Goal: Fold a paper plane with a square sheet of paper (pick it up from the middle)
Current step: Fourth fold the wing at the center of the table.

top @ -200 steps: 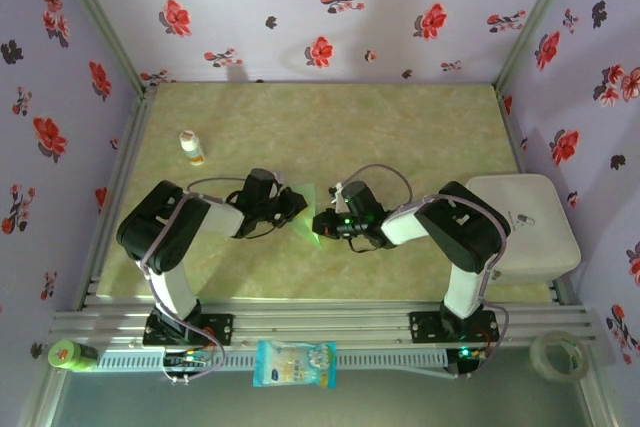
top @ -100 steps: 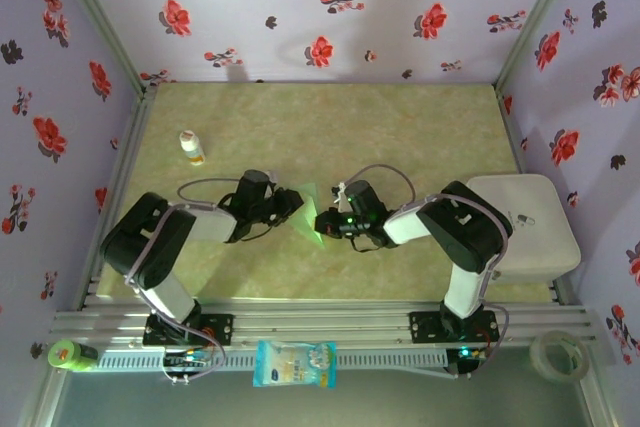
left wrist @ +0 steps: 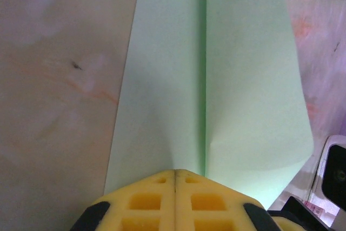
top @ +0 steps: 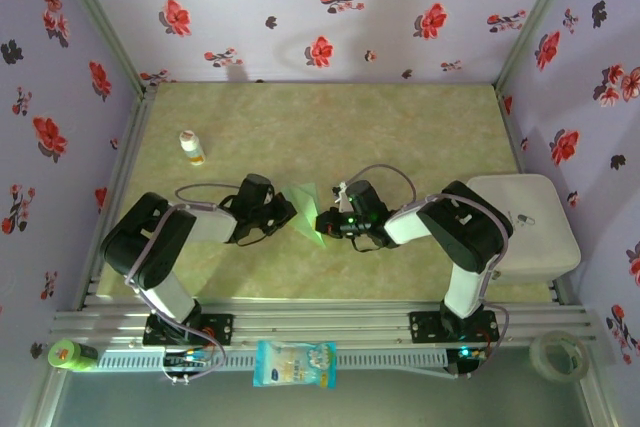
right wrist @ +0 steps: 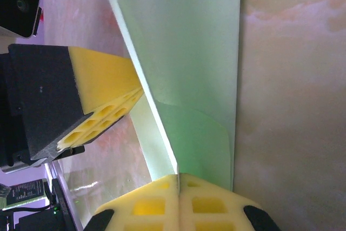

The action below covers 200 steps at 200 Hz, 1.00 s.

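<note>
Two grips on one thin pale mint-green folded paper sheet [top: 308, 209], mid-frame in top view: left gripper [left wrist: 175, 179] pads squeezed shut beside centre crease, right gripper [right wrist: 178, 182] clamped on edge. Guessing mid-fold; next needs crease pressed flat, gently.

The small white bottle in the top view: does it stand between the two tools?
No, the small white bottle stands alone near the left edge of the table.
</note>
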Available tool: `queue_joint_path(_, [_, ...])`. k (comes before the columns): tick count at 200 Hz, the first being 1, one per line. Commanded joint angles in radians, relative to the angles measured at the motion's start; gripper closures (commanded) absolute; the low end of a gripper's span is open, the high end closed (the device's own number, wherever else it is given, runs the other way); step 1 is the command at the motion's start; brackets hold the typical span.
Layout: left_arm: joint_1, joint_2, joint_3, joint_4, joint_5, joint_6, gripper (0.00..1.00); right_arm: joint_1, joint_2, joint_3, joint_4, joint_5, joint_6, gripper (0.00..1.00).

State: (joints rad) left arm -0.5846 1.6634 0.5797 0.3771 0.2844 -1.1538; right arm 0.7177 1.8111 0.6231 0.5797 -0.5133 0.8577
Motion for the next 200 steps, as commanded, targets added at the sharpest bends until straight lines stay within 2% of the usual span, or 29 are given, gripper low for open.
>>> queue_joint_path(1, [-0.019, 0.016, -0.003, -0.067, -0.025, -0.010, 0.97, -0.023, -0.001, -0.029, -0.065, 0.028, 0.001, 1.00])
queue_joint_path(79, [-0.031, -0.034, -0.028, -0.104, -0.065, -0.017, 0.98, -0.021, -0.021, 0.001, -0.132, -0.014, -0.036, 1.00])
queue_joint_path(138, [-0.055, -0.028, -0.034, -0.067, -0.075, -0.040, 0.97, -0.017, 0.027, -0.009, -0.061, -0.019, 0.006, 1.00])
queue_joint_path(200, [-0.055, -0.132, 0.011, -0.166, -0.116, 0.040, 0.89, -0.017, 0.023, 0.000, -0.106, -0.019, -0.023, 1.00])
